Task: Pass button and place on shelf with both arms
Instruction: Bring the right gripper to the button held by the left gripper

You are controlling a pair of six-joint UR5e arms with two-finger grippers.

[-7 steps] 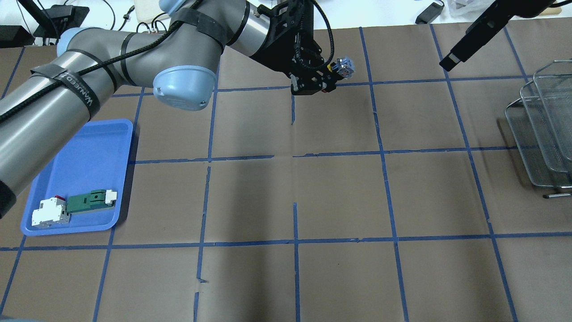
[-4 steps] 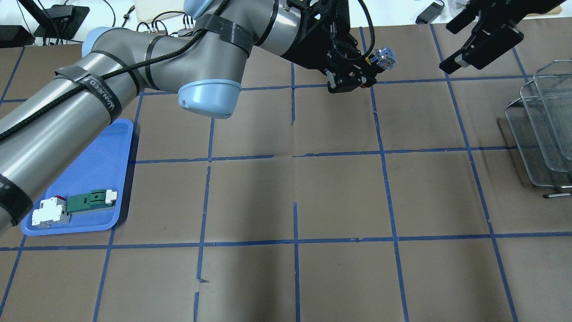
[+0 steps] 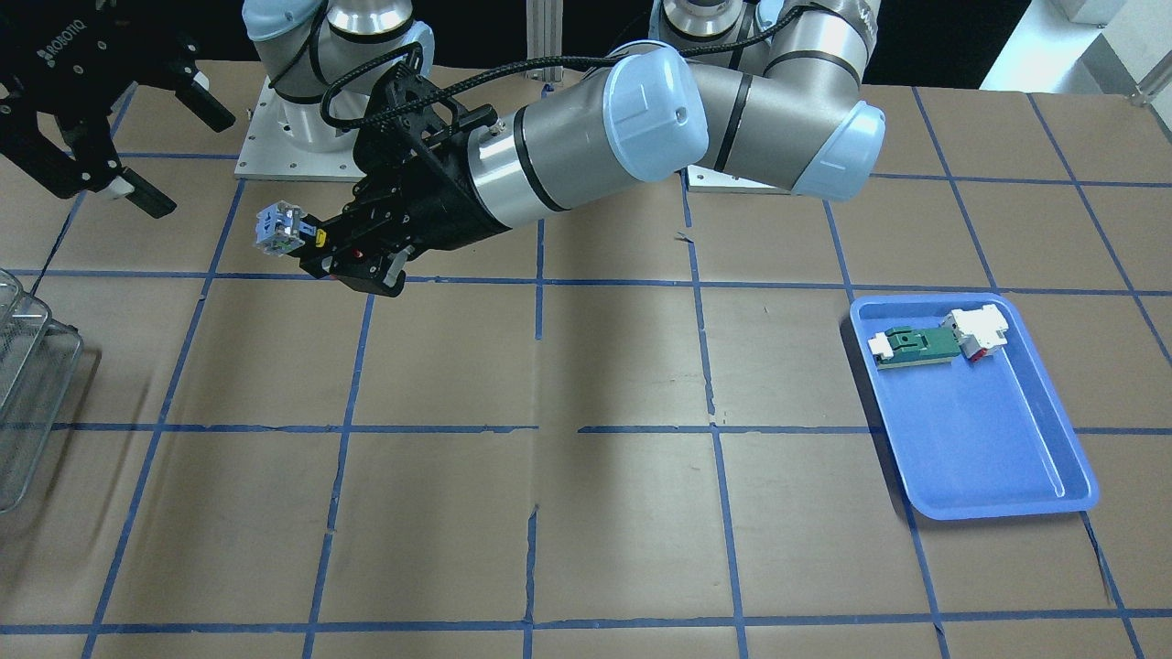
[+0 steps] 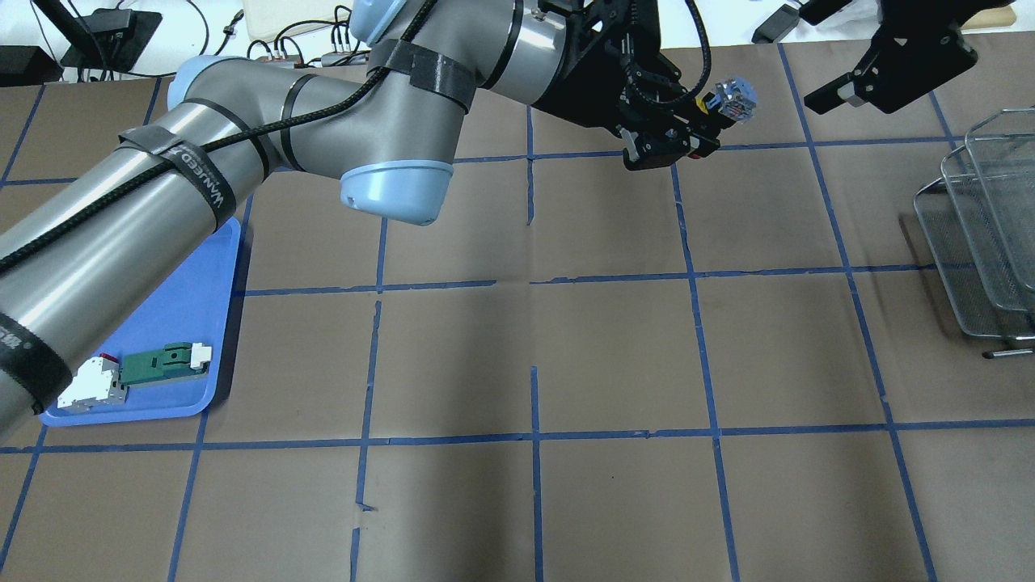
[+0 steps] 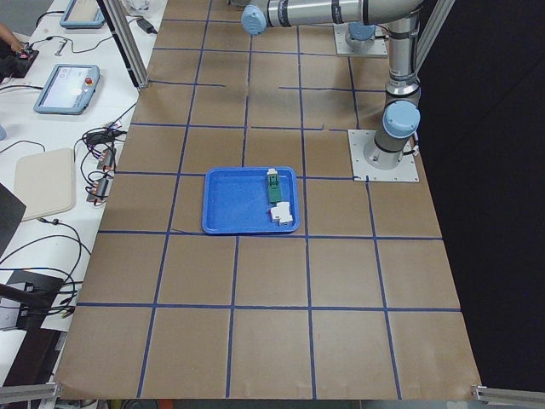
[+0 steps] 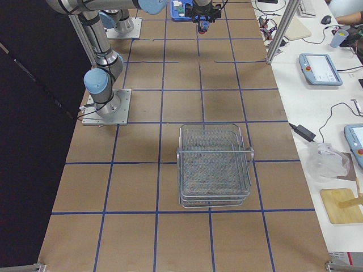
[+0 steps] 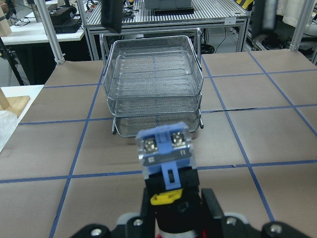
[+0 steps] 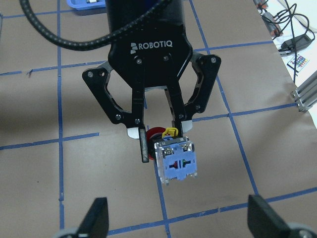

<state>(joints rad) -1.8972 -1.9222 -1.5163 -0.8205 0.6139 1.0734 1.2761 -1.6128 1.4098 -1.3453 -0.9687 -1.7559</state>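
Note:
The button (image 4: 732, 98) has a clear bluish block facing outward, a yellow bit and a red cap. My left gripper (image 4: 697, 121) is shut on it by the cap end and holds it high over the far table. It also shows in the front view (image 3: 279, 228), the left wrist view (image 7: 165, 151) and the right wrist view (image 8: 177, 159). My right gripper (image 4: 826, 53) is open and empty, a short gap to the right of the button and facing it. The silver wire shelf (image 4: 988, 234) stands at the table's right edge, and in the left wrist view (image 7: 152, 79) straight ahead.
A blue tray (image 4: 187, 284) at the near left holds a green-and-white flat part (image 4: 164, 361) and a white block with red (image 4: 90, 383). Brown paper with a blue tape grid covers the table. Cables and devices lie past the far edge.
My left arm has carried the button to the right and farther away, closing the gap to the right gripper. The right gripper has turned so its open fingers face the button.

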